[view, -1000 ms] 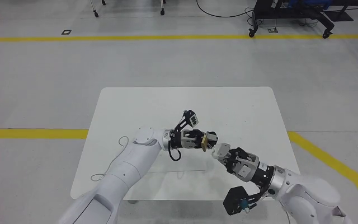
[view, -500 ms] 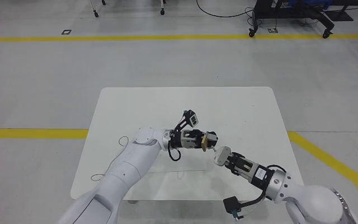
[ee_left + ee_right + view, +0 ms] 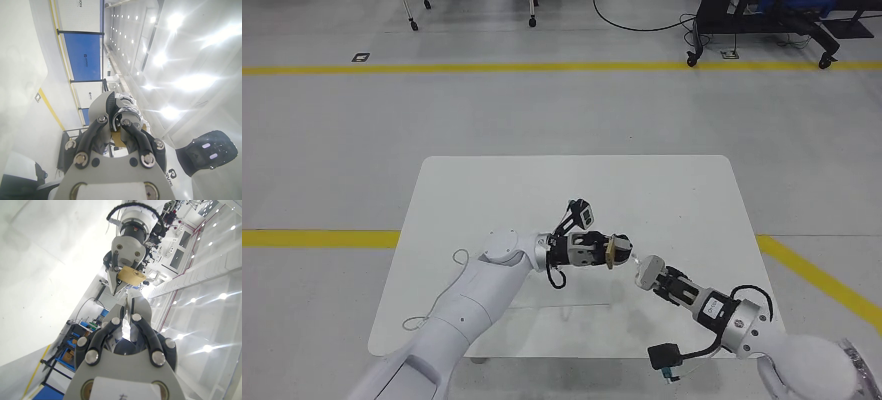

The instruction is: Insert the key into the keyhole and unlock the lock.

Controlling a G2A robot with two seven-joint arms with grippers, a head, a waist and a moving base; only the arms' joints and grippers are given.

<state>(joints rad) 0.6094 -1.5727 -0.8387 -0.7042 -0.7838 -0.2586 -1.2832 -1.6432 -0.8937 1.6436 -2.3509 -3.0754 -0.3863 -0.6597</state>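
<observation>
White desk (image 3: 472, 200) lies under both my arms. From above, my left tool (image 3: 602, 251) is clamped on the gold lock (image 3: 618, 252), and my right tool (image 3: 645, 266) sits just beside it. My left wrist shows the lock's shiny loop (image 3: 128, 110) between my fingers (image 3: 98, 109). My right wrist shows the keyhole (image 3: 135, 272) facing me. My right tool is squeezed together, but the key is too small to tell. Pushing in crooked, I think, could miss the hole or knock the lock loose.

Left fingers (image 3: 113, 280) and right fingers (image 3: 141, 306) clamped, tips facing each other, just apart.
</observation>
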